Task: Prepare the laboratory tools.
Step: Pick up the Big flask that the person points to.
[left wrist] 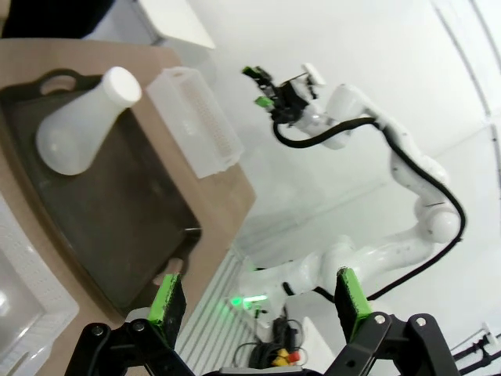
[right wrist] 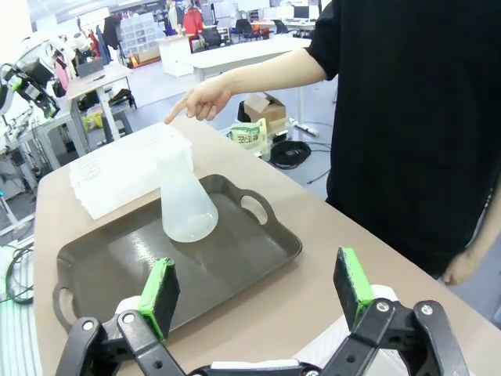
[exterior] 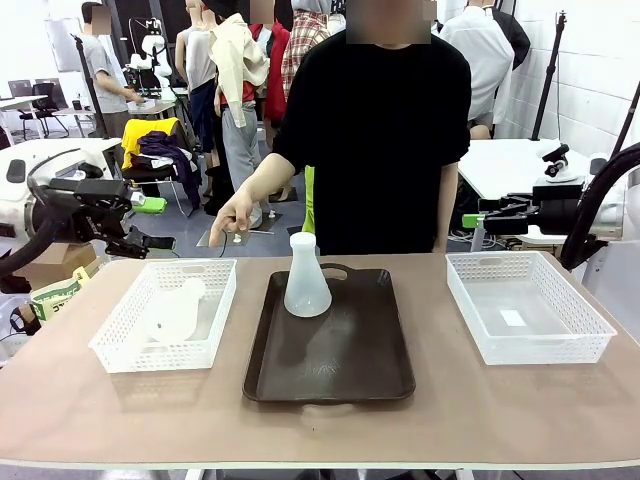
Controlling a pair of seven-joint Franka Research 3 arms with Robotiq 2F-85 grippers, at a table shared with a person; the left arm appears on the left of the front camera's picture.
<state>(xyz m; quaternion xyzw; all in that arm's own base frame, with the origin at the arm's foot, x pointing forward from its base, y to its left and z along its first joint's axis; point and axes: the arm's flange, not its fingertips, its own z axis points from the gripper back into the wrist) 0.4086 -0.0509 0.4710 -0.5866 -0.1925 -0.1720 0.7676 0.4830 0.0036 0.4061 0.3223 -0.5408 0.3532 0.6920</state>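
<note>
At the far end of the brown tray (exterior: 340, 375) a conical flask (exterior: 307, 280) is standing; a second flask (exterior: 175, 312) is lying in the left mesh basket (exterior: 112, 352). The left gripper (left wrist: 258, 301) and right gripper (right wrist: 255, 291) are hanging spread.

Flask (exterior: 174, 314) in the left basket (exterior: 150, 357) — half-veiled by mesh, outline vague

Readable txt/nos./brands: none was legible.
Green-white pack (right wrist: 250, 135) beside table (right wrist: 344, 235): carried print, too small & blurred to read.
</note>
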